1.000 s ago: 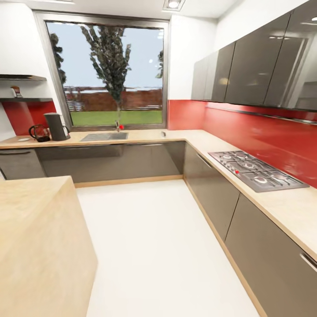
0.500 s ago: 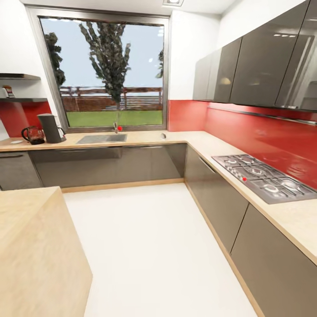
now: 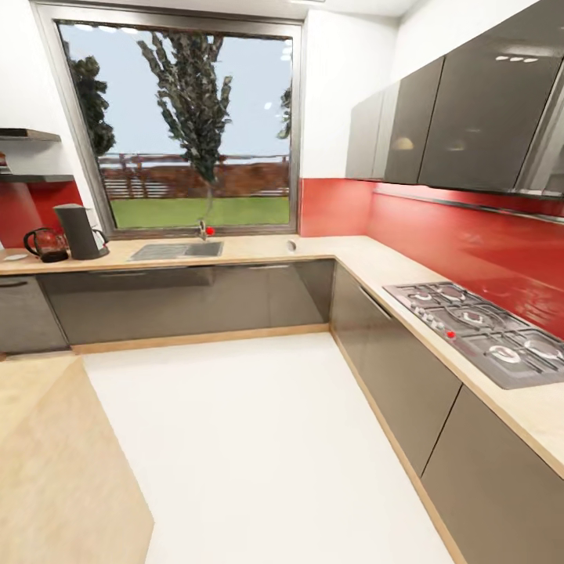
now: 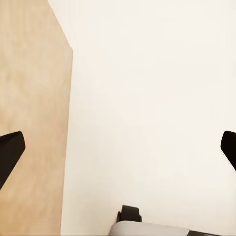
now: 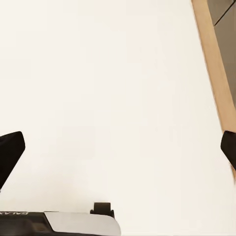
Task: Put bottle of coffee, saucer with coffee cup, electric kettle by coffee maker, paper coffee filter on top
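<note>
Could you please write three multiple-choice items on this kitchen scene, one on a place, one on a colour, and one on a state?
1. Where does the sink sit?
A. Under the window
B. Beside the gas hob
C. In the island worktop

2. What colour is the backsplash behind the hob?
A. White
B. Red
C. Grey

3. How does the left gripper stand?
A. Shut on a cup
B. Shut with nothing in it
C. Open, holding nothing

Answers:
1. A, since the sink lies in the counter just below the window.
2. B, as the wall behind the hob is glossy red.
3. C, because its fingertips sit far apart over the bare floor.
</note>
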Motion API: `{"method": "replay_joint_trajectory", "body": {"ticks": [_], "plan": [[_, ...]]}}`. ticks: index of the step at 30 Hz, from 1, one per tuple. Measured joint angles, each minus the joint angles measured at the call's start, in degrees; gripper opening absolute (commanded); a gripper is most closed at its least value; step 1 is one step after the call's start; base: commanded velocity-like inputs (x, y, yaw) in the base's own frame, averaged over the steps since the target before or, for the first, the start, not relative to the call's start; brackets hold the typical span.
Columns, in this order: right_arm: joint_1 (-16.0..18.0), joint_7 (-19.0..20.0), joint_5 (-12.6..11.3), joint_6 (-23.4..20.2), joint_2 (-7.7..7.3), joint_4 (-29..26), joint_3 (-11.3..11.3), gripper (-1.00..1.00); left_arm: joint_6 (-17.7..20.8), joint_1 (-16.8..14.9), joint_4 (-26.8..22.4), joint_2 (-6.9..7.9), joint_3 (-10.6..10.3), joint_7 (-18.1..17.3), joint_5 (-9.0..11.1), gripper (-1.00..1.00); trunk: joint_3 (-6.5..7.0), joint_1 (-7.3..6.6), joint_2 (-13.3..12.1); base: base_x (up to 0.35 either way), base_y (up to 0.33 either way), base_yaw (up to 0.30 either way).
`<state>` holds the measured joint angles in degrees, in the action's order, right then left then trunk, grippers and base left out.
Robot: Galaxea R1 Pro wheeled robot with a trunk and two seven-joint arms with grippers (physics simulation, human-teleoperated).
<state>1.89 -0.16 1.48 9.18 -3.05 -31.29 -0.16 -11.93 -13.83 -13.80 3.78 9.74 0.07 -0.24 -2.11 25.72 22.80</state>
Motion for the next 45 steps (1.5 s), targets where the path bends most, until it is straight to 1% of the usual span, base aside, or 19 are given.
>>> {"method": "replay_joint_trajectory", "body": {"ticks": [11, 19, 45], "plan": [[0.0, -0.1, 0.0, 0.4, -0.08, 0.1, 0.0, 1.00, 0.0, 0.0, 0.0, 0.01, 0.1, 0.0, 0.0, 1.00, 0.00, 0.00, 0.0, 0.337, 0.000, 0.000], [0.0, -0.1, 0.0, 0.4, -0.52, 0.1, -0.1, 1.00, 0.0, 0.0, 0.0, 0.01, 0.1, 0.0, 0.0, 1.00, 0.00, 0.00, 0.0, 0.337, 0.000, 0.000], [0.0, 0.0, -0.1, 0.3, -0.47, 0.1, -0.1, 1.00, 0.0, 0.0, 0.0, 0.03, 0.1, 0.0, 0.0, 1.00, 0.00, 0.00, 0.0, 0.337, 0.000, 0.000]]}}
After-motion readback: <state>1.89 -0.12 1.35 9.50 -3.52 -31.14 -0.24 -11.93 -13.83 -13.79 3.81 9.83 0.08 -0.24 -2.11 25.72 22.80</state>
